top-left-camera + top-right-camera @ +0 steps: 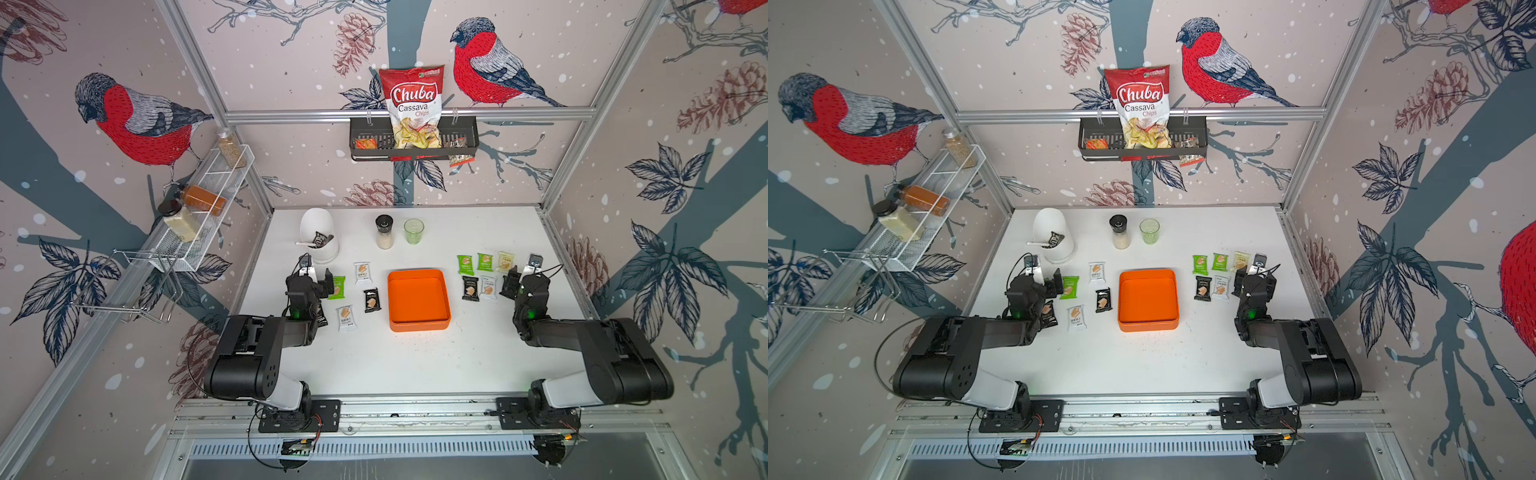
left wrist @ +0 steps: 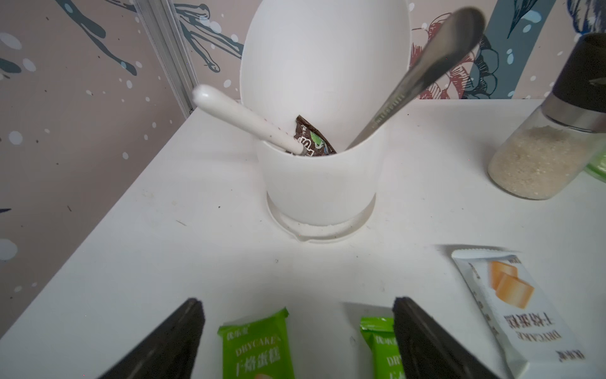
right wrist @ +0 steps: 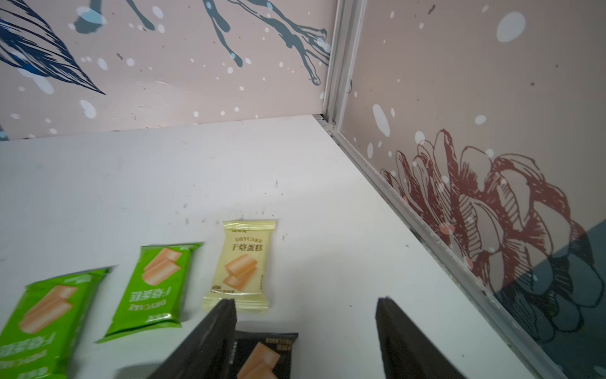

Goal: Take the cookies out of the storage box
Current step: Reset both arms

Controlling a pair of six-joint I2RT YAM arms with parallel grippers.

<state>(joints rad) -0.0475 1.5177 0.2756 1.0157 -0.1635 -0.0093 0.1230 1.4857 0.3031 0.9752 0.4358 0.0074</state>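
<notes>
Nearest you, the shallow square orange plastic storage box sits midway between both arms and looks empty. The flat cookie packets lie on the white table either side of it, long axes roughly away from you. Your left gripper stands spread over a green foil packet, and your right gripper is spread over a black packet.

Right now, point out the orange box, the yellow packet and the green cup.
Orange box (image 1: 417, 297): in a top view, bare floor.
Yellow packet (image 3: 241, 265): right wrist view, wrapper's middle.
Green cup (image 1: 414, 231): in a top view, its middle.
</notes>
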